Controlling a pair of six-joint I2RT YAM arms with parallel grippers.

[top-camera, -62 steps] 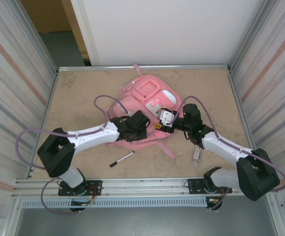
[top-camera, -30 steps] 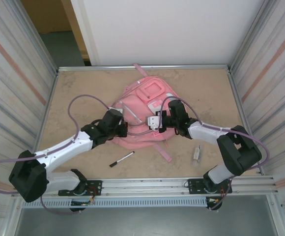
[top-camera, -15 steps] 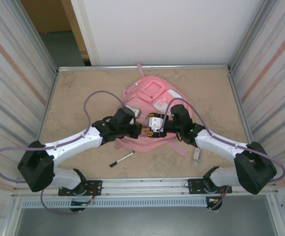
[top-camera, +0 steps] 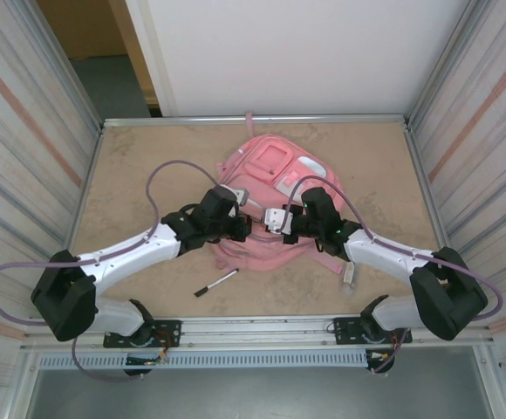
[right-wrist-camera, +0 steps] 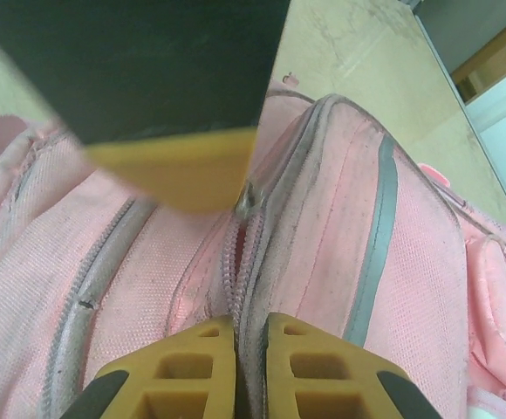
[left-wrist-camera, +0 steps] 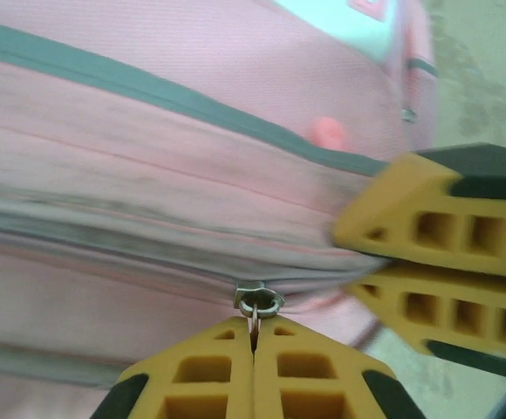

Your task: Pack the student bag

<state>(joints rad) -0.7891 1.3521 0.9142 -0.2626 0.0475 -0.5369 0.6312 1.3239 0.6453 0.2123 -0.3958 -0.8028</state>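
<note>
The student bag [top-camera: 257, 170] lies flat on the tabletop [top-camera: 131, 166], midway between the left and right edges and closer to the far edge, with a strap trailing toward the near edge. The left gripper [left-wrist-camera: 255, 325] is pressed together on the small metal zip pull [left-wrist-camera: 257, 303]; the right gripper [right-wrist-camera: 251, 321] sits just beside it on the same zip line, its fingers drawn to a narrow slit with the seam cloth pinched between them.

The step in hand looks like working the zip of a large compartment; one claw anchors the cloth, the other draws the slider. To do it well, the pull should run along the line of the teeth, not up and away from them; the anchoring pinch should stay close to the slider so the cloth stays taut and does not bunch. The zip curves over the bag's rounded top, so the drawing wrist should turn with it. The pull tab is thin and held only at the fingertips; a sideways tug could slip it free.

The bag is soft, padded and domed; its pink cloth has a fine woven grain, edged with grey piping and set with a pale patch. The fingers are yellow blocks with square open cells; the tabletop is mottled beige, stone-like. A slim pen [top-camera: 215, 282] lies toward the near edge; a small clear item [top-camera: 349, 272], too small to identify, lies toward the near right corner.
</note>
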